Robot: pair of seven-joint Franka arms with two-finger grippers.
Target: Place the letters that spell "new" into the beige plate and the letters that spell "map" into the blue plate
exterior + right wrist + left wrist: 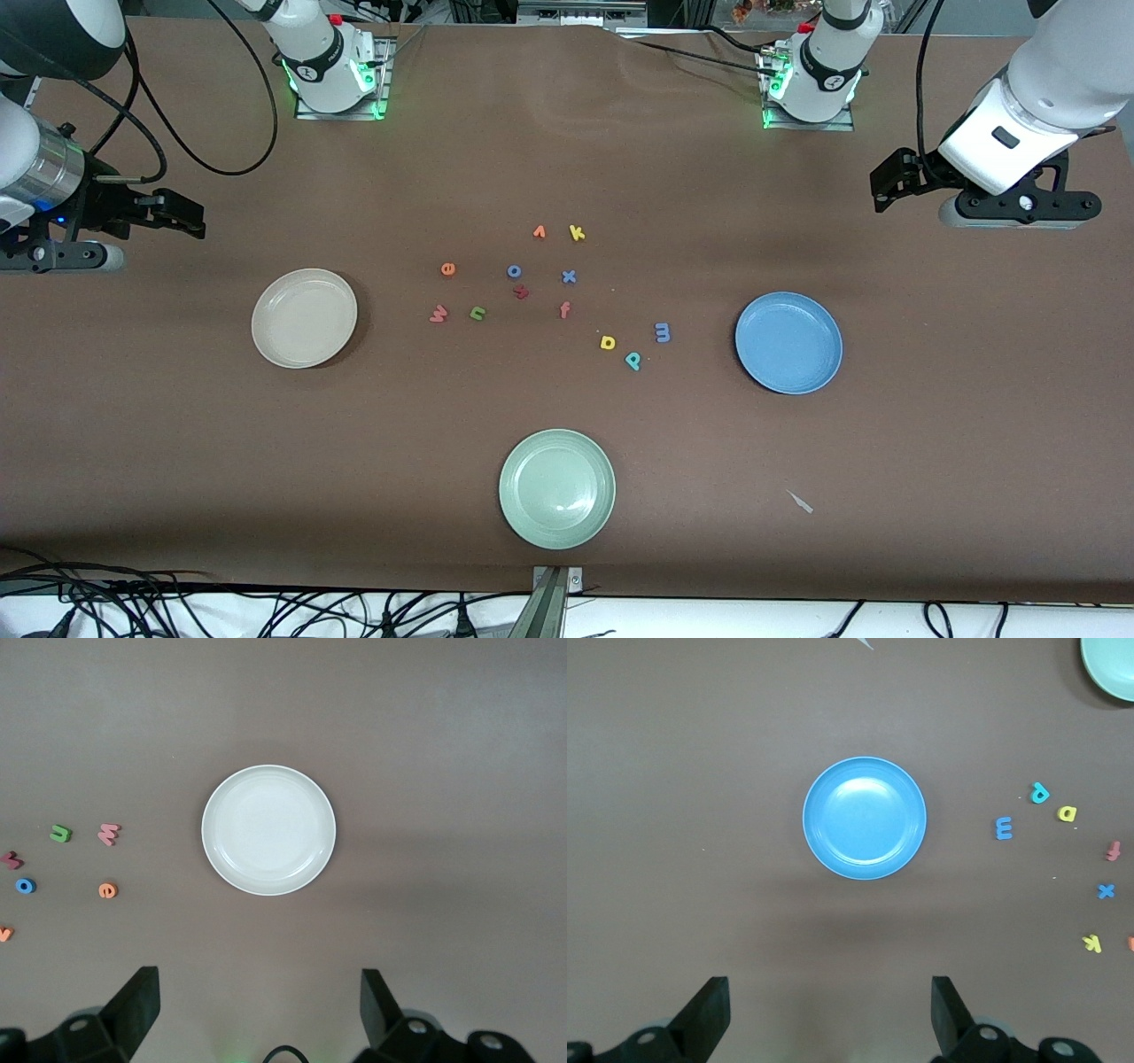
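The beige plate (pixel 304 317) (pixel 268 830) lies empty toward the right arm's end, and the blue plate (pixel 788 342) (pixel 865 818) lies empty toward the left arm's end. Between them on the table lie the orange e (pixel 447 269), pinkish w (pixel 438 314) and green n (pixel 477 312), closer to the beige plate. The violet-blue m (pixel 662 332), yellow a (pixel 608 342) and teal p (pixel 633 360) sit closer to the blue plate. My left gripper (pixel 883 184) (pixel 831 1010) hangs open and empty, high above the table by the blue plate. My right gripper (pixel 188 217) (pixel 259 1005) hangs open and empty by the beige plate.
A pale green plate (pixel 556 488) sits near the front edge. Other loose letters lie mid-table: orange v (pixel 539 232), yellow k (pixel 577 233), blue o (pixel 515 271), blue x (pixel 569 276), a dark red letter (pixel 521 291), orange-red f (pixel 564 309). A small scrap (pixel 800 501) lies on the brown cloth.
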